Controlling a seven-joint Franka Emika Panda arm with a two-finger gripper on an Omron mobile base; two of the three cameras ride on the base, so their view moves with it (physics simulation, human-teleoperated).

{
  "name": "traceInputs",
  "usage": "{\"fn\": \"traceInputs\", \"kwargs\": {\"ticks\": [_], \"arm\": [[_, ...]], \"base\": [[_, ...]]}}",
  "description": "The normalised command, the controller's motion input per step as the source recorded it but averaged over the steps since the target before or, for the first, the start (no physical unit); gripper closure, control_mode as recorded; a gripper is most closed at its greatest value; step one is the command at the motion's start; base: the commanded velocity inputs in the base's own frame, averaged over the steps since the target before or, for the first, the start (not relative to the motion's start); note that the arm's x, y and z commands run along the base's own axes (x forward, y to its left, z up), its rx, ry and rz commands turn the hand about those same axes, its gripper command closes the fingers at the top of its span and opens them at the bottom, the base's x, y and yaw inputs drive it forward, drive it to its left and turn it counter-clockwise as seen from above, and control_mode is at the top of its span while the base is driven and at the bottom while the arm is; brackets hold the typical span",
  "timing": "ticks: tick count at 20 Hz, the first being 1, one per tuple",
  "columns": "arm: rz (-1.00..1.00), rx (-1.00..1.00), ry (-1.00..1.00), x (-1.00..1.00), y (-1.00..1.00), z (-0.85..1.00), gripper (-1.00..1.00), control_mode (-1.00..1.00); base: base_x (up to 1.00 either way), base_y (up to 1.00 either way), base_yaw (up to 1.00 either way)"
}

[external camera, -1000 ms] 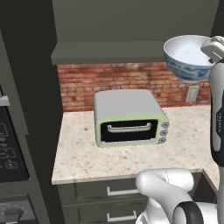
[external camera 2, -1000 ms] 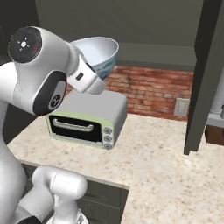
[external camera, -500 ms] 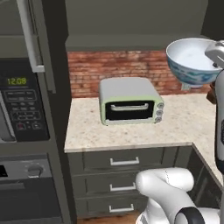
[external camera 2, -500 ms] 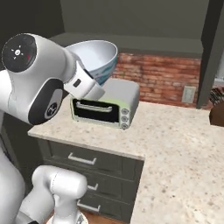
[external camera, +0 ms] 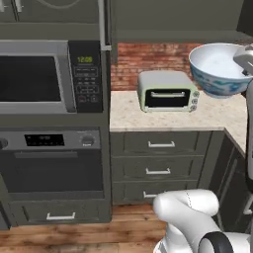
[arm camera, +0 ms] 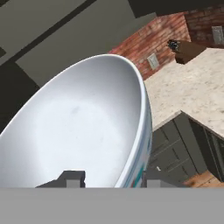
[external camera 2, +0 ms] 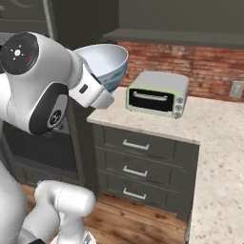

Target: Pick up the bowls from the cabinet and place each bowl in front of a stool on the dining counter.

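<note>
A white bowl (external camera: pixel 217 66) with a blue-patterned outside is held up in the air, tilted, with my gripper (external camera: pixel 245 62) shut on its rim. In the right base view the bowl (external camera 2: pixel 102 62) sits above the hand (external camera 2: pixel 95 93), left of the toaster oven. The hand view looks into the bowl's white inside (arm camera: pixel 74 135); my gripper (arm camera: pixel 111 179) has one finger inside the rim and one outside. The dark cabinet (external camera: pixel 173 20) hangs over the brick-backed counter, well beyond the bowl. The dining counter is out of view.
A pale green toaster oven (external camera: pixel 168 91) (external camera 2: pixel 156 94) stands on the speckled counter (external camera: pixel 128 116). Grey drawers (external camera: pixel 158 158) lie below it. A built-in microwave (external camera: pixel 34 76) and oven (external camera: pixel 54 168) fill the left. A knife block (arm camera: pixel 186 49) stands on the far counter. Wood floor (external camera: pixel 74 237) lies ahead.
The whole picture has shifted: the base has backed away from the counter, bringing the drawers, microwave, oven and floor into view. The bowl stays in my gripper.
</note>
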Motion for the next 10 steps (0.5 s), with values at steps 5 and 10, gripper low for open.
{"fn": "traceInputs", "kwargs": {"ticks": [5, 10], "arm": [[0.0, 0.0, 0.0, 0.0, 0.0, 0.0, 1.0, 1.0], [0.0, 0.0, 0.0, 0.0, 0.0, 0.0, 1.0, 1.0]], "base": [[-0.87, 0.86, 0.22], [-0.75, 0.88, 0.23]]}}
